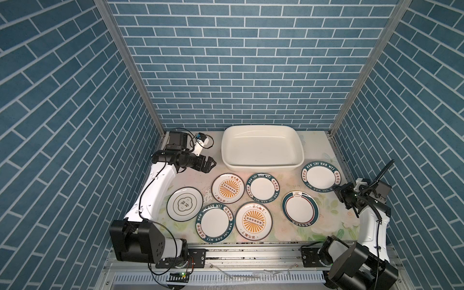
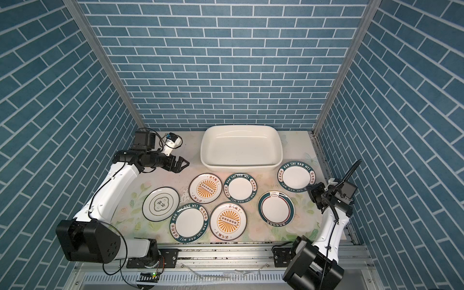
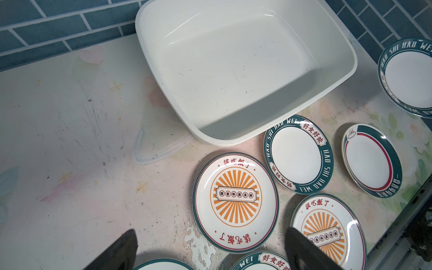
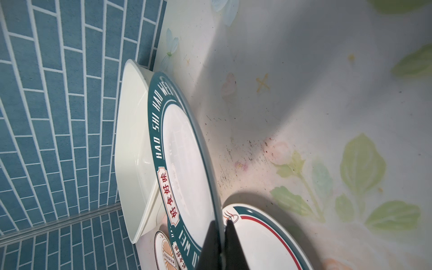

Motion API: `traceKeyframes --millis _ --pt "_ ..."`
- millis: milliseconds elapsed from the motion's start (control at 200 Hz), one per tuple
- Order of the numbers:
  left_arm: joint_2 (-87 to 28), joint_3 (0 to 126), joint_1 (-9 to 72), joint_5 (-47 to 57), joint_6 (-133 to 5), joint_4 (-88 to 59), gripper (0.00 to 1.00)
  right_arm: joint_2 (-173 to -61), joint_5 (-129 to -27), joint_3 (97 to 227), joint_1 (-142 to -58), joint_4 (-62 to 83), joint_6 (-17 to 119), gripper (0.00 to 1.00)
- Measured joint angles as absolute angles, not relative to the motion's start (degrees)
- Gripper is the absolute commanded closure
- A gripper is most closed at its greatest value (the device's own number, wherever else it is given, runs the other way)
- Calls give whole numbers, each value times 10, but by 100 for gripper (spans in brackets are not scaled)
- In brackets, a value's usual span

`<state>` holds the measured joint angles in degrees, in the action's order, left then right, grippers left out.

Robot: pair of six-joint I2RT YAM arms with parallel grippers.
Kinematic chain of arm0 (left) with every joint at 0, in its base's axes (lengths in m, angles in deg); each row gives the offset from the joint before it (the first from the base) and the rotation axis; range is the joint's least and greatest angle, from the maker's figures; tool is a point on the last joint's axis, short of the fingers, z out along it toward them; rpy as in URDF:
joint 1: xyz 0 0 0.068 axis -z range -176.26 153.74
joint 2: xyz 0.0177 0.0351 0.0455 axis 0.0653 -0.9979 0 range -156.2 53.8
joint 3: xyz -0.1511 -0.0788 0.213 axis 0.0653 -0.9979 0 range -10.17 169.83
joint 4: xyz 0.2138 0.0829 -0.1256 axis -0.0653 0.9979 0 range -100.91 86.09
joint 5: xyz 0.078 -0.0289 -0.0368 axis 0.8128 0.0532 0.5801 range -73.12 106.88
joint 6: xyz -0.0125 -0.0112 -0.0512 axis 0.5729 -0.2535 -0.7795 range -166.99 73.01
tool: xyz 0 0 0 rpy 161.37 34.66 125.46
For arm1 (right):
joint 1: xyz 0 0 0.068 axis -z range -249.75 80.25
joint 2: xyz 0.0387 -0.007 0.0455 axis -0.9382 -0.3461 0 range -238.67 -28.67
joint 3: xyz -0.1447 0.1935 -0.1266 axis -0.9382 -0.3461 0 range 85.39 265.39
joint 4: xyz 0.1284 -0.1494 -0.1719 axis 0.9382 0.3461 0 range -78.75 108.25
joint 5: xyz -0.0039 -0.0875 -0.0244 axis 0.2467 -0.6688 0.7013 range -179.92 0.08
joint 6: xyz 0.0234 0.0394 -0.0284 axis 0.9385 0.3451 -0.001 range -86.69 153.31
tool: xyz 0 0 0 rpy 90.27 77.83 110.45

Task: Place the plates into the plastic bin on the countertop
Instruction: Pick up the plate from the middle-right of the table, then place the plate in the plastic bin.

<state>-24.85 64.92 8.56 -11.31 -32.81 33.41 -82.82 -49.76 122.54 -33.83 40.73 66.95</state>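
Here the right claw (image 4: 221,243) is clamped on the thin edge of a round white plate with a teal lettered rim (image 4: 187,168), which is held up above the pale floral-printed tabletop (image 4: 304,117) just beside the cream-white rectangular plastic bin (image 4: 133,140). The plate is probably stiff, glossy, slippery and breakable, so hold the rim deep and lift gently. The left claw (image 1: 212,164) stands apart, empty.

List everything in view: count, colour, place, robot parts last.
plastic bin: one, cream-white, empty, at back centre.
far-right lettered plate: one, white, teal rim, beside bin's front right corner.
other lettered plates: two, alike, centre and front.
sunburst plates: two, white, orange centres, centre-left and front.
ringed plate: one, teal-red rim, right of centre.
cloud-emblem plate: one, black rim, left.
countertop: one, pale floral.
brick walls: three, blue, around.
left tool: open, black, left of bin.
right tool: black, shut on far-right lettered plate's rim.
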Motion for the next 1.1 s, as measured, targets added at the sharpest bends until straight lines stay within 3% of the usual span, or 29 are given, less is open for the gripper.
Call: traceKeyframes --millis 400,770,1100 --pt "-248 649 86 -114 -328 334 1 -829 -492 1297 -369 403 713 100" --pt "-244 651 86 -120 -328 334 0 -936 -577 1412 -584 362 757 100" --pt "-243 655 86 -131 -331 333 0 -1127 -656 1560 -757 305 781 100"
